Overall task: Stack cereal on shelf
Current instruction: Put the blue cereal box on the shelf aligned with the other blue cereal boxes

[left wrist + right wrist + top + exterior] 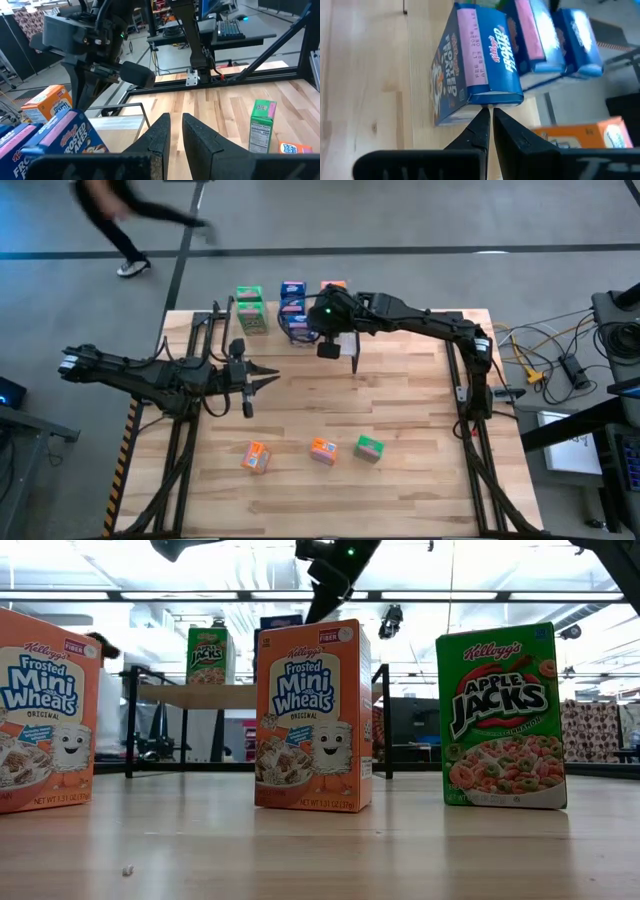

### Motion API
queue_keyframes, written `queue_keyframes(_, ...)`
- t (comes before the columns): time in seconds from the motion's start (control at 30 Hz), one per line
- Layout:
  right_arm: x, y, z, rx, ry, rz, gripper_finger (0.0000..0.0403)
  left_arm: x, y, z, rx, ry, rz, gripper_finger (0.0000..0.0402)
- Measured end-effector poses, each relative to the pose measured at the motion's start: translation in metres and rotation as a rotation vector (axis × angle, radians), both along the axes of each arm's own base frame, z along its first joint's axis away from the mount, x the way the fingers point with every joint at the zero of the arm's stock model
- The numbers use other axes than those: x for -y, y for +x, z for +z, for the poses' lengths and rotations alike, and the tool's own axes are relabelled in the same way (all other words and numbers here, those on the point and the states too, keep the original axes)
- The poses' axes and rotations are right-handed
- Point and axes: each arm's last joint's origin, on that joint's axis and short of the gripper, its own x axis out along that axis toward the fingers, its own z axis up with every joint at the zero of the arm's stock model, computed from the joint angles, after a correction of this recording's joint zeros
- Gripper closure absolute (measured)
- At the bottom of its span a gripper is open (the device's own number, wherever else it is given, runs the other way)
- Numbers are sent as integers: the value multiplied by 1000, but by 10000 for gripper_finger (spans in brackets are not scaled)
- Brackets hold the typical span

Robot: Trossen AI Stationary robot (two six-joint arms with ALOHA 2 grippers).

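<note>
Near the front edge: two orange cereal boxes and a green one, upright. Mid-table, left gripper nearly shut, empty. Farther, right gripper shut, empty, just beside a blue box on the shelf.

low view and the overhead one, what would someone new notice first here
In the low view two orange cereal boxes and a green box stand big and upright on the near table. From above, the right gripper sits shut beside the blue boxes on the shelf at the far edge. The left gripper waits mid-table, fingers nearly together, holding nothing.
</note>
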Motion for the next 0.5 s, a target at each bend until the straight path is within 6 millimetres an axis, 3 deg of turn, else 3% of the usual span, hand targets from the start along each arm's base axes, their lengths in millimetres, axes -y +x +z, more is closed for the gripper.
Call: queue_keyframes(0.5, 0, 7, -5, 59, 12, 42, 390, 0, 0, 0, 1, 3, 0, 369)
